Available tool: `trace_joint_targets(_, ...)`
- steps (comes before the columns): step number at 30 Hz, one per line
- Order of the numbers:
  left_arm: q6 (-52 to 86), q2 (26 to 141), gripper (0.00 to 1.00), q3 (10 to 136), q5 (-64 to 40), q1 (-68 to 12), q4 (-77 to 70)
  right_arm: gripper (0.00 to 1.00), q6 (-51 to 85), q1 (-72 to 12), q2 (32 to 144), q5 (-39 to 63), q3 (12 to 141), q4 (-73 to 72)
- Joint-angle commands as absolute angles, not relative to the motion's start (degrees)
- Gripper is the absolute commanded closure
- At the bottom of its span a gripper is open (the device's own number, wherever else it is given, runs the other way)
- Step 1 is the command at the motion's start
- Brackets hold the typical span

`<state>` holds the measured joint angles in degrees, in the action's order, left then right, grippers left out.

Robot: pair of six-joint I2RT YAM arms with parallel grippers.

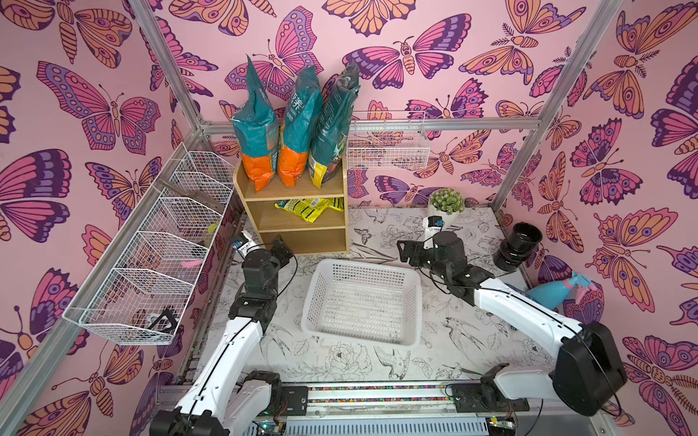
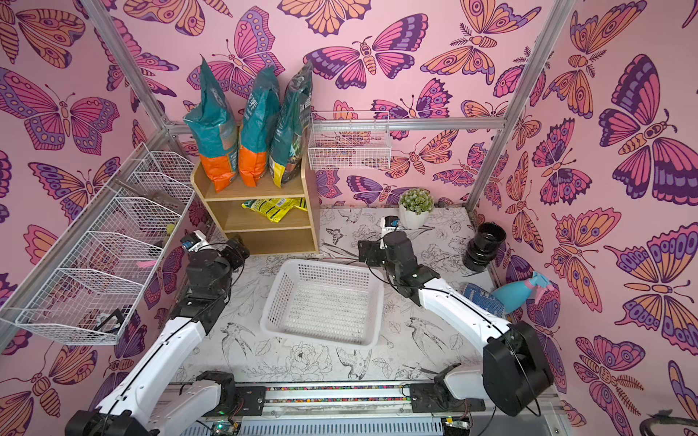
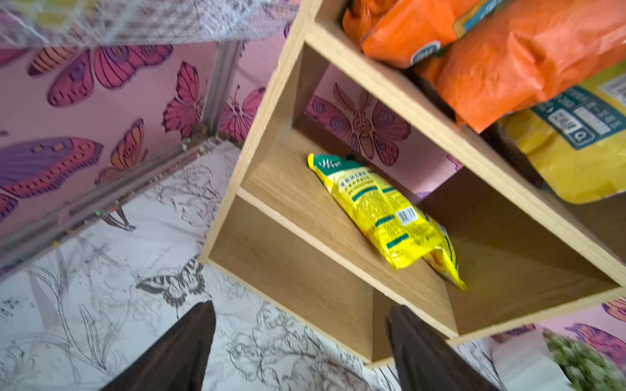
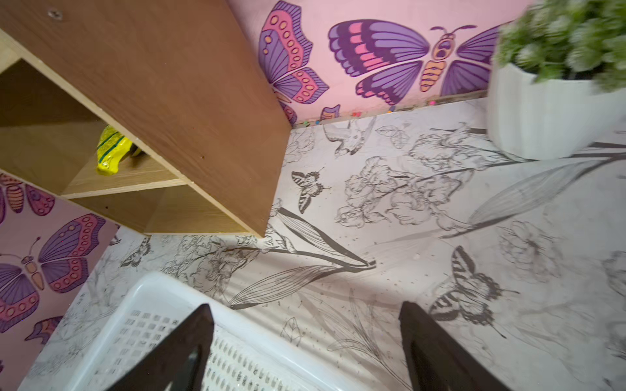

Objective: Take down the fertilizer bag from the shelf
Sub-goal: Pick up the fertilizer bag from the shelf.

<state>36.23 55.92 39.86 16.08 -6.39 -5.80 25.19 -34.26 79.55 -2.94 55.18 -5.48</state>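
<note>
1. Progress, judged from how things lie: nothing has come off the shelf yet, so the whole take-down is left to do.
2. The small light-wood three-tier shelf (image 1: 260, 217) stands in the back left corner of the bench, its open front facing the arms.
3. A flat yellow plastic bag with green print (image 1: 309, 209) lies on its side on the middle tier, nearer the right board, one end reaching about to the tier's front edge. I take it for the fertilizer bag, though its label is too small to read.
4. On the top tier, two tall teal-and-orange bags (image 1: 257, 124) and a dark green-and-yellow bag (image 1: 332, 136) stand upright, side by side and touching. Whether one of them is meant instead, I cannot tell.
5. The left gripper (image 3: 299, 308) hangs just in front of the shelf's bottom tier at its left end. Its fingers are spread wide with nothing between them, and its wrist view takes in the yellow bag.
6. The right gripper (image 4: 305, 306) hovers over the back right corner of a white perforated plastic basket (image 1: 315, 298), fingers equally wide and empty, near the shelf's right board but apart from it.
7. The basket sits mid-bench, just in front of the shelf, with nothing in it; it looks like the landing place.
8. What remains is to rise to the middle tier, close on the bag, draw it out over the front edge and lower it.
</note>
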Motion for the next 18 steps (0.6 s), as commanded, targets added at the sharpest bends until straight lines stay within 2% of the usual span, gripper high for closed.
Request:
trace_joint_targets(1, 41.17, 54.48, 0.1, 41.1, 11.14, -6.14, -2.64, 0.08, 20.94, -35.08, 83.84, 0.47, 66.75, -10.71)
trace_joint_targets(7, 38.63, 54.63, 0.03, 35.46, 9.85, -6.15, -4.4, 0.06, 9.95, -35.07, 99.46, -4.84, 103.25, 7.86)
trace_joint_targets(10, 36.62, 54.01, 0.07, 33.76, 11.63, -6.28, -5.62, 0.06, 6.61, -35.07, 105.49, -6.39, 115.87, 13.22)
trace_joint_targets(12, 34.48, 53.79, 0.1, 35.12, 9.47, -6.62, -7.4, 0.06, 5.7, -34.97, 106.57, -8.69, 117.48, 14.34)
trace_joint_targets(16, 27.02, 57.48, 0.1, 45.46, 8.9, -12.69, -7.87, 0.06, 5.27, -34.72, 101.2, -8.42, 103.08, -1.41)
trace_joint_targets(18, 22.87, 61.94, 0.09, 53.1, 10.87, -16.48, -7.91, 0.06, 5.73, -34.72, 99.05, -8.36, 99.52, -2.87)
